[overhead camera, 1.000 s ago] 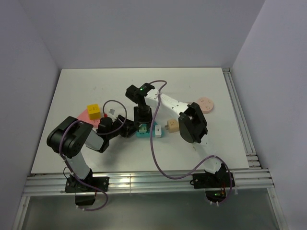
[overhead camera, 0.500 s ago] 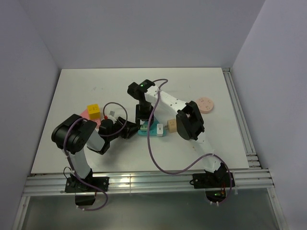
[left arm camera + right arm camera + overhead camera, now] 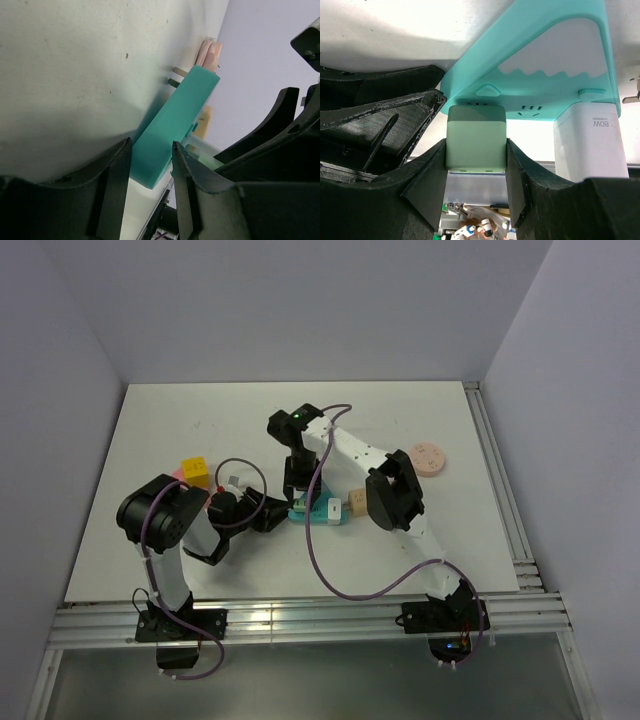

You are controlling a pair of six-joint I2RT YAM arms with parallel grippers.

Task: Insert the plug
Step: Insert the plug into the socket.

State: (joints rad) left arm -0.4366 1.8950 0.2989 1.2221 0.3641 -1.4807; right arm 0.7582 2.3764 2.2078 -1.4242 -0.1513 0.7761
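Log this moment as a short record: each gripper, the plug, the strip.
left gripper: shut on the teal power strip, near one end
right gripper: shut on the pale green plug
plug position: set against the strip's socket face; full seating cannot be told
white adapter: in the strip, beside the plug
task status: insertion not confirmed done

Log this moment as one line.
left gripper: clamps power strip | right gripper: holds green plug against it | white charger: plugged in

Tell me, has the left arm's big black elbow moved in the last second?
Yes. The elbow shifted right and away from the near edge, toward the yellow block.
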